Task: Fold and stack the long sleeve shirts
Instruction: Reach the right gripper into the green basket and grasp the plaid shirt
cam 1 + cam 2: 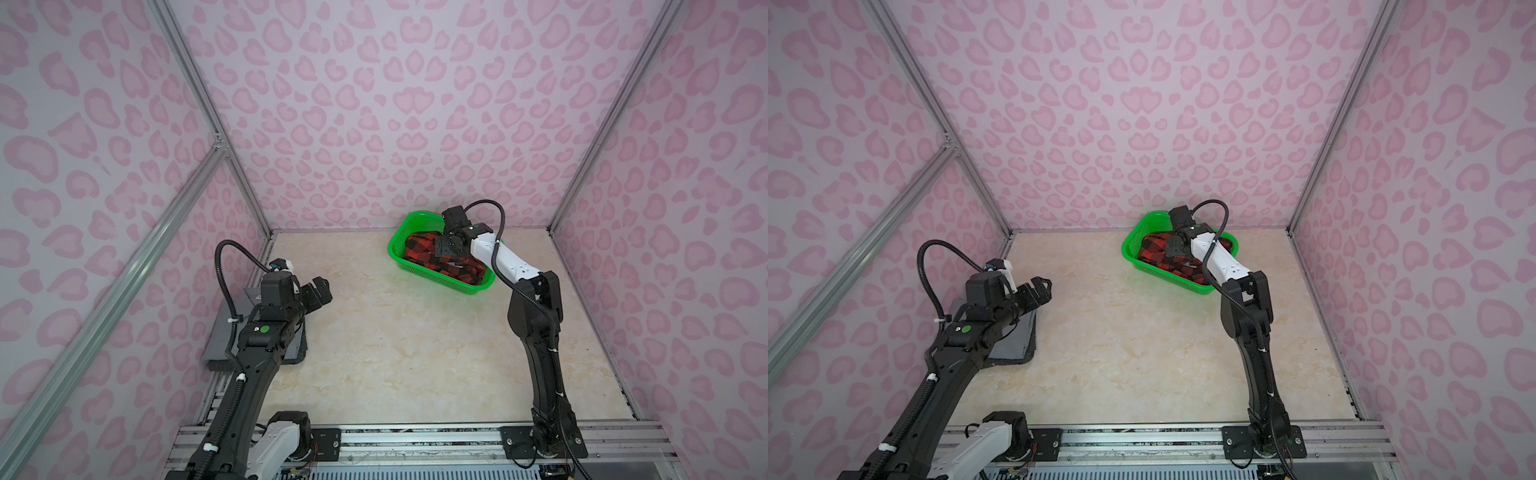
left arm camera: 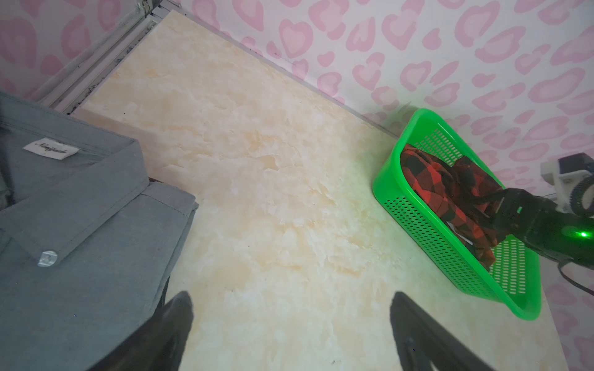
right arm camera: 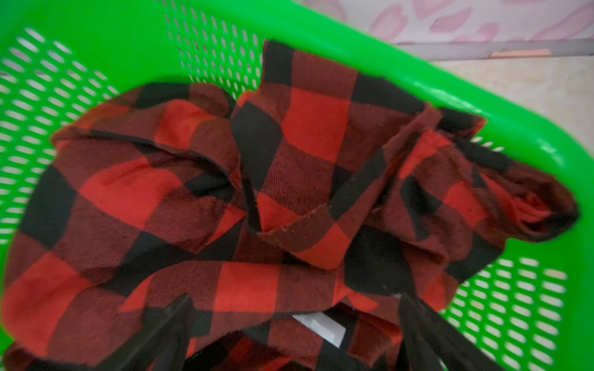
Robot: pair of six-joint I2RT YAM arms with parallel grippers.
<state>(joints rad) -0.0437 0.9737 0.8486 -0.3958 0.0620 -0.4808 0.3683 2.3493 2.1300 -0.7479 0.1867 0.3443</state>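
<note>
With the right gripper [image 3: 294,308] spread open over the checked shirt [image 3: 289,160] crumpled in the green basket [image 3: 482,106], and the left gripper [image 2: 291,302] released by the folded grey shirt [image 2: 80,257], one top fold was judged best pinched.

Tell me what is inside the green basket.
A crumpled red-and-black checked shirt fills the basket, with the right hand open at it. The shirt covers most of the floor, so anything beneath is hidden.

Left gripper [image 1: 319,293] hovers at a downward slant, right gripper [image 1: 445,246] tilts downward, both with jaws spread wide.
</note>
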